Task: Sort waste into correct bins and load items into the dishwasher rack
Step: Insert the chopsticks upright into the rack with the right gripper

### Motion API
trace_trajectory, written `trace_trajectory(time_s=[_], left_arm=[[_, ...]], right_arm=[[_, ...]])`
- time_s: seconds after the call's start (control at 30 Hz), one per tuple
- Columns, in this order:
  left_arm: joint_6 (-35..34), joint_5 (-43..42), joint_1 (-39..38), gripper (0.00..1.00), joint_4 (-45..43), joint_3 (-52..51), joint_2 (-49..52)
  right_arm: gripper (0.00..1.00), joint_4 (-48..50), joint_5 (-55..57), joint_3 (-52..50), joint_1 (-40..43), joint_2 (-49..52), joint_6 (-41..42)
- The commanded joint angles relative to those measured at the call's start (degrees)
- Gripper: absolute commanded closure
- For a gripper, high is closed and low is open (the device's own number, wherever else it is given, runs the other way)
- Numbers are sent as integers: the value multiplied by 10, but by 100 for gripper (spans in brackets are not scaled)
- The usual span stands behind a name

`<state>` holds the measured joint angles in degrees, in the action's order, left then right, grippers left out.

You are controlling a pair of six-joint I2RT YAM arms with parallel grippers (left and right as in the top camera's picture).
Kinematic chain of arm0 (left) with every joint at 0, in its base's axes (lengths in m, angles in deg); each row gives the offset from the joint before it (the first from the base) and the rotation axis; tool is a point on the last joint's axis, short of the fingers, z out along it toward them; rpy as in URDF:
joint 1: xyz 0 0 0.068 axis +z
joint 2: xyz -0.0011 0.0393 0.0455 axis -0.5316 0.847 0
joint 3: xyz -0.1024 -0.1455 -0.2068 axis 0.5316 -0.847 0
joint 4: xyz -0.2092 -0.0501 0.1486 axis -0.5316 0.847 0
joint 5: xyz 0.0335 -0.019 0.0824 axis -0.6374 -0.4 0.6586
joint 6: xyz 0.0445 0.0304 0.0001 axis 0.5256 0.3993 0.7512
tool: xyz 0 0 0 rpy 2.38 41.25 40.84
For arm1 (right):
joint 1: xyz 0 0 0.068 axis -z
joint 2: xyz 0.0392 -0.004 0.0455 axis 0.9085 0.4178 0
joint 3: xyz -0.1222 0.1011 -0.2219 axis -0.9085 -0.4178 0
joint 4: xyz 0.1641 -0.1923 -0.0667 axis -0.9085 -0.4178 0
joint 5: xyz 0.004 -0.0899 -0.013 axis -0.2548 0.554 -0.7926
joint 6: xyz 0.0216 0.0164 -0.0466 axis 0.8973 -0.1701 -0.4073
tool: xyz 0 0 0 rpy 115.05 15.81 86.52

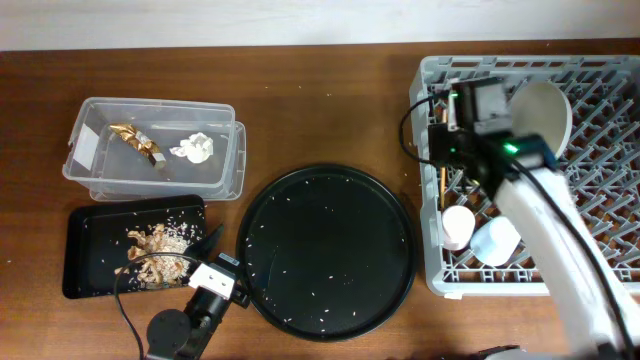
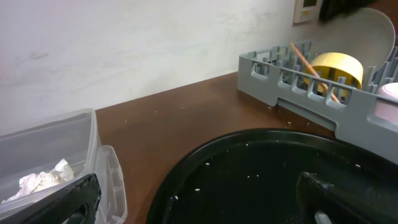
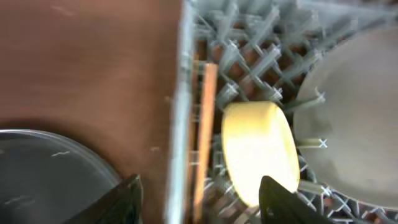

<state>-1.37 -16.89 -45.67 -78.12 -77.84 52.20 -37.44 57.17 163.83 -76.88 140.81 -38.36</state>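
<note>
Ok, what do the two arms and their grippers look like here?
Right arm: white tube link, black wrist block, green light, looping black cable. Left arm: black, with a white wrist block and black cable. Left fingers and right fingers are black.

A dark brown wooden desk (image 1: 330, 100) stands against a plain white wall (image 2: 155, 43), evenly lit, which bears a small white panel (image 2: 306, 9).
</note>
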Motion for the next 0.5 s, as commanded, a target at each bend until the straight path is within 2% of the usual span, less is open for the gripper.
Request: trace_trajectory(time_s=[0.0, 0.07, 0.1, 0.13, 0.17, 0.27, 0.4, 0.47], left_arm=[[9, -2, -3, 1, 3, -2, -2], [9, -2, -3, 1, 3, -2, -2], [9, -2, -3, 1, 3, -2, -2], [9, -2, -3, 1, 3, -2, -2], [9, -2, -3, 1, 3, -2, -2], [9, -2, -3, 1, 3, -2, -2], [9, -2, -3, 1, 3, -2, -2], [9, -2, -3, 1, 3, -2, -2]], right_arm=[[39, -45, -97, 38, -48, -136, 4], [35, -74, -100, 38, -83, -189, 5], [30, -90, -100, 38, -105, -216, 10], [21, -103, -100, 38, -123, -237, 18], [2, -116, -99, 38, -146, -262, 20], [2, -130, -81, 38, -166, -303, 20], [2, -180, -214, 38, -166, -319, 42], [2, -208, -241, 38, -166, -317, 42]])
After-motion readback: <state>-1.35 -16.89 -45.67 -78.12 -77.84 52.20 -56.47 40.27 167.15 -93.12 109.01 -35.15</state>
